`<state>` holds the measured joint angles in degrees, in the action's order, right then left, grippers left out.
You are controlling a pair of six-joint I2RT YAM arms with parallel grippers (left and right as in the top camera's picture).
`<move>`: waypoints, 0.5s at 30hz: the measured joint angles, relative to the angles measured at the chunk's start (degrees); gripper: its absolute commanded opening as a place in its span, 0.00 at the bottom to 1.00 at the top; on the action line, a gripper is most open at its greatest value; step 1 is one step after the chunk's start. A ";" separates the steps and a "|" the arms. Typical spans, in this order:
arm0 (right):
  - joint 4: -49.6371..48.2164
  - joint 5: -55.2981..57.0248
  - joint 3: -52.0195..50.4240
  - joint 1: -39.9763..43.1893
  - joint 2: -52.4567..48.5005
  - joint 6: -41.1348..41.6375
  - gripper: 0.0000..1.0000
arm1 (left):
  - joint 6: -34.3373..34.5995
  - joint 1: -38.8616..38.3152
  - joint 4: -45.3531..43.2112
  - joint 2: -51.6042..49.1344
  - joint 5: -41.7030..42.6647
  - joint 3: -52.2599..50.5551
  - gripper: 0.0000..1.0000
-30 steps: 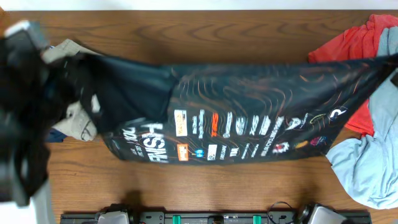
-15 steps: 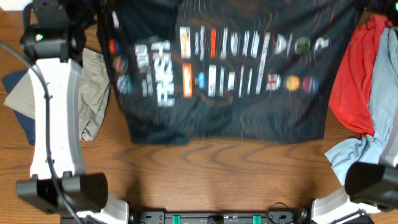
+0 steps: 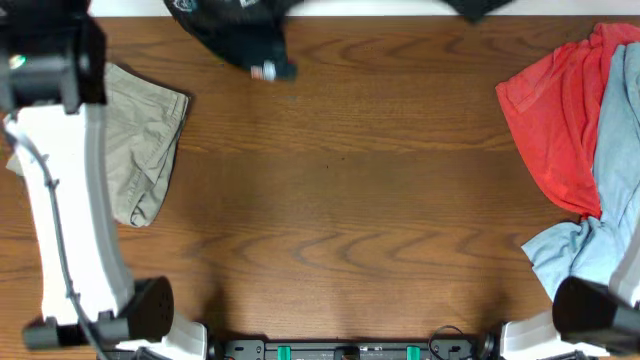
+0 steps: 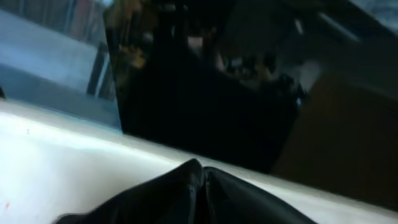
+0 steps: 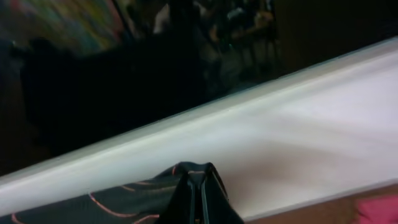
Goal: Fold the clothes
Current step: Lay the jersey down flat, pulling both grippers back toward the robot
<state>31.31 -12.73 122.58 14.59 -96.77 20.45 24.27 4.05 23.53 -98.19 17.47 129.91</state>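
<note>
On the robot's side the table [image 3: 330,220] is bare wood. The khaki shorts [image 3: 140,140] lie at its left, and the red shirt [image 3: 555,110] plus a pale blue garment [image 3: 600,230] at its right, all well apart from the work. Further out, the black jersey [image 3: 240,35] shows only as a dark blurred bunch at the table's far edge, most of it outside the overhead view. Another dark bit further right along that edge is prob. the same garment. Both wrist views look past that edge. The left gripper [image 4: 200,186] is clamped on a peak of black cloth, and the right gripper [image 5: 194,186] is likewise pinched tight on cloth w/ thin orange lines. The right gripper's fingers show in front of the fabric. Risks, as a judgement: the jersey seems lifted and carried beyond the far edge, so a thin pinch or a quick swing could let a corner slip & drop it off the table, out of reach. If it comes down unevenly, one side leads and it lands skewed or bunched, w/ no flat start for a fold. If it travels low, the hem could drag over the shorts or catch the red shirt, pulling them into the work area. If the arms spread too far apart, the cloth goes over-taut and may pull free of one gripper.
</note>
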 measured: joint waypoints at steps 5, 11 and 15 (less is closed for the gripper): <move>18.56 4.72 0.81 0.09 1.66 -4.11 0.01 | -0.04 -0.07 26.08 2.25 3.87 1.60 0.06; 36.76 8.85 -0.76 -0.37 -1.90 -8.63 0.01 | -4.92 -1.46 52.57 -2.14 5.44 -2.93 0.06; 44.96 9.86 -3.82 -0.39 -4.24 -11.37 0.01 | -9.11 -3.10 60.39 -5.40 6.03 -10.23 0.06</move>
<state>76.27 -2.87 118.76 14.20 -101.01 9.08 15.16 0.95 83.92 -103.59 23.51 119.68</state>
